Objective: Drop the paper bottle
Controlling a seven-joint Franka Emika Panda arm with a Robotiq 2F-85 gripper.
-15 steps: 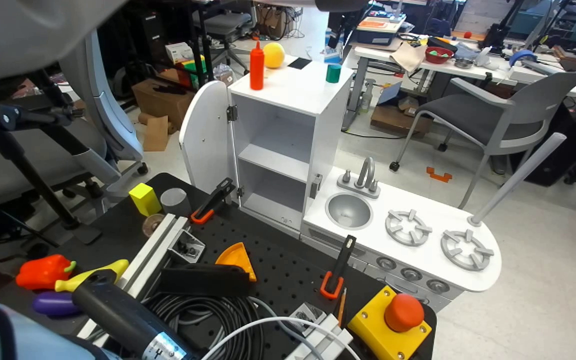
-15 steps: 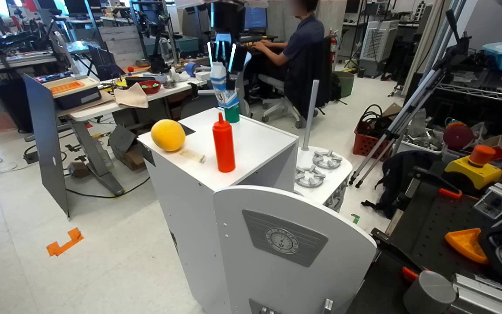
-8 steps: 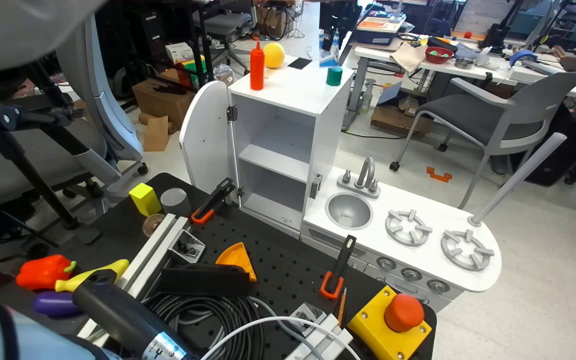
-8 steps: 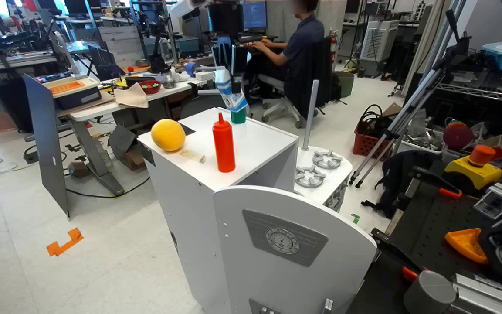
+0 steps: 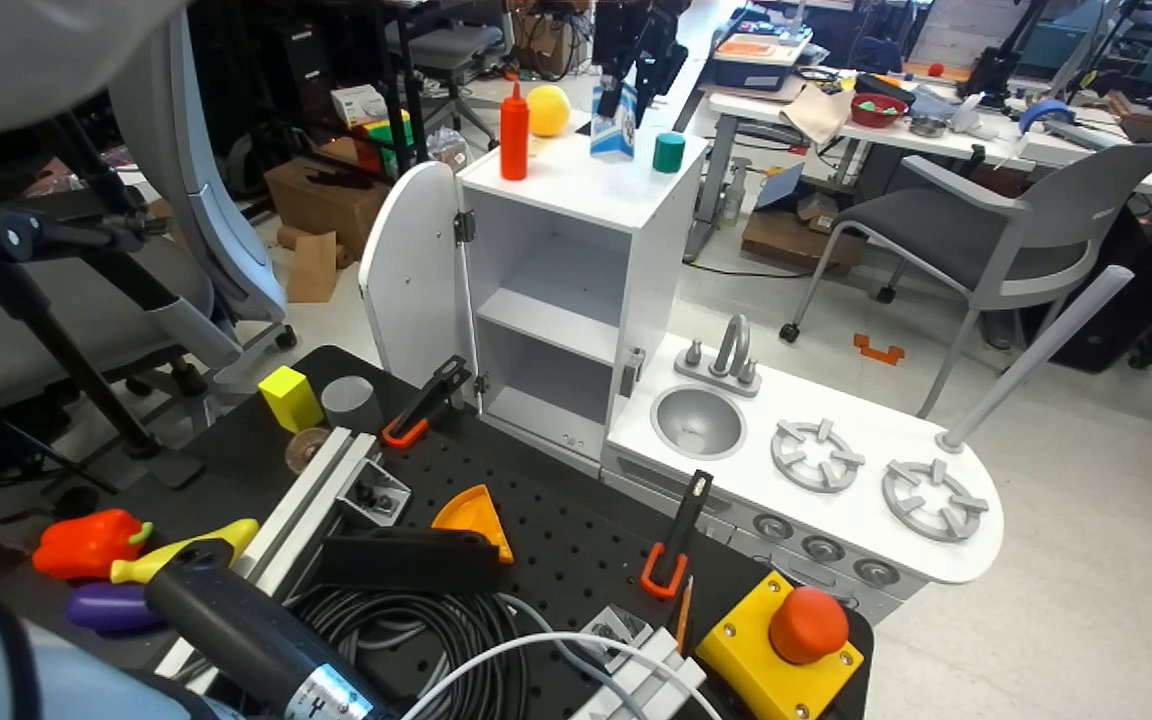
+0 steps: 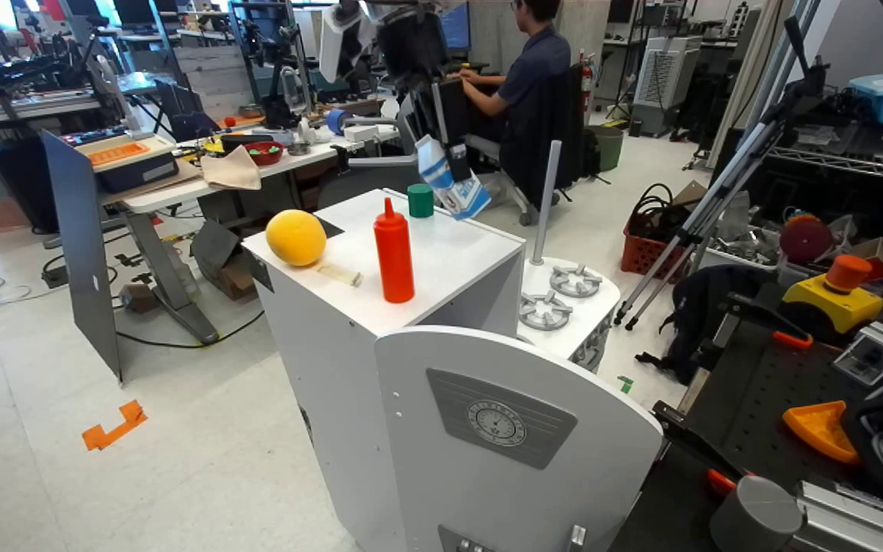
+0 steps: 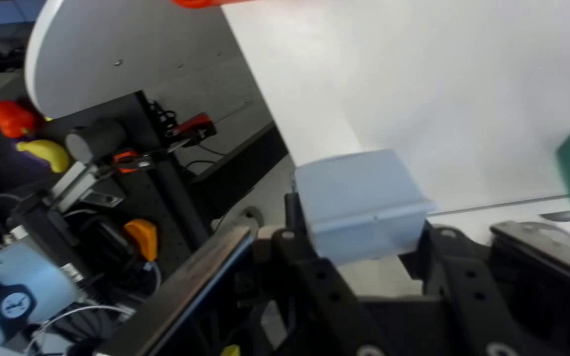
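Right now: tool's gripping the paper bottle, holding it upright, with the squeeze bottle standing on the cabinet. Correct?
Not upright: an exterior view shows the paper bottle clearly tilted. The rest is right: the tool grips it, and the squeeze bottle stands on the cabinet.

No word, brand or number can be surely read. In an exterior view, print is carried by the small white-and-blue carton-like paper bottle (image 6: 449,188) near the top of the tall white box-shaped cabinet (image 6: 334,376), its letters too small to be made out. On the cabinet's curved white door (image 6: 518,498), a round silver dial (image 6: 496,422), ringed by marks too tiny to be read, is set in a grey panel (image 6: 545,437). A white-and-blue label (image 5: 328,695) with a dark symbol is borne by a thick black cylinder (image 5: 251,630), well apart from the cabinet. In the wrist view, a round white emblem (image 7: 15,305) is shown on a pale blue rounded housing (image 7: 42,277).
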